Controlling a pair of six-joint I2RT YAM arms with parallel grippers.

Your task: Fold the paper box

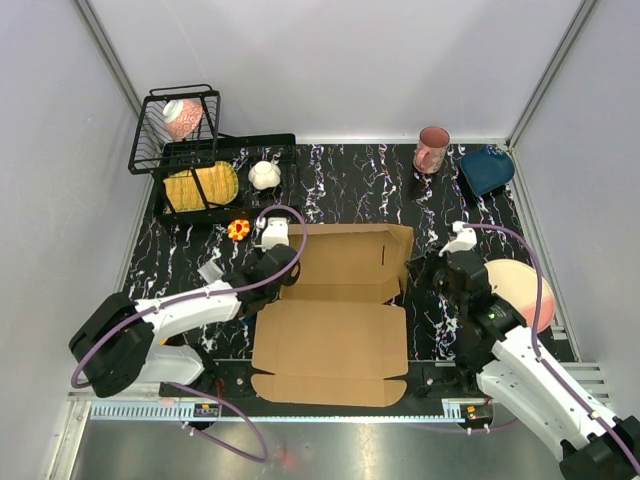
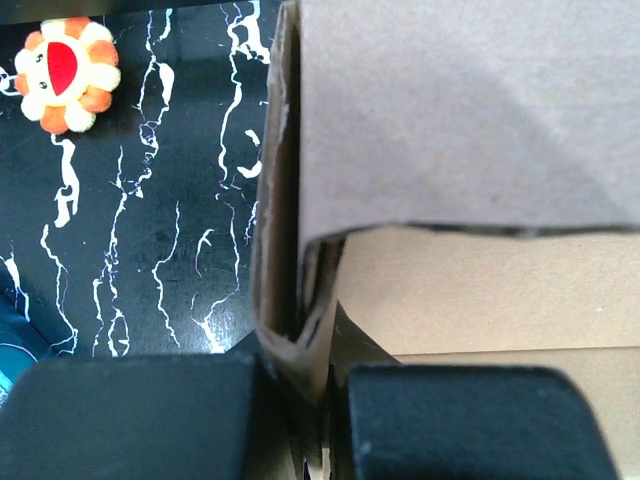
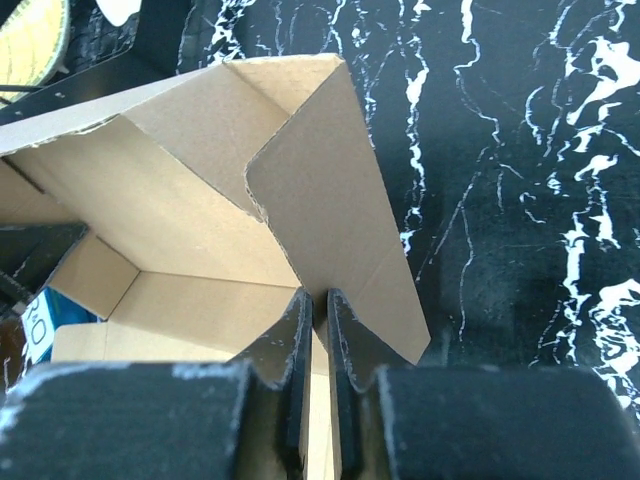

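The paper box (image 1: 330,335) is a brown cardboard sheet lying mid-table, its far half partly raised into walls. My left gripper (image 1: 285,268) is at the box's left wall. In the left wrist view it (image 2: 318,400) is shut on the doubled-over cardboard wall (image 2: 285,250). My right gripper (image 1: 428,272) is at the box's right end. Seen from the right wrist, its jaws (image 3: 322,310) are pinched on the lower edge of an upright side flap (image 3: 330,210). The near half of the sheet lies flat.
A black wire rack (image 1: 180,130) and a black tray with a yellow item (image 1: 200,186) stand at the back left, next to a white object (image 1: 264,175). An orange flower toy (image 1: 238,229) lies near the box's far left corner. A pink cup (image 1: 432,150), blue dish (image 1: 487,168) and pink plate (image 1: 522,290) sit on the right.
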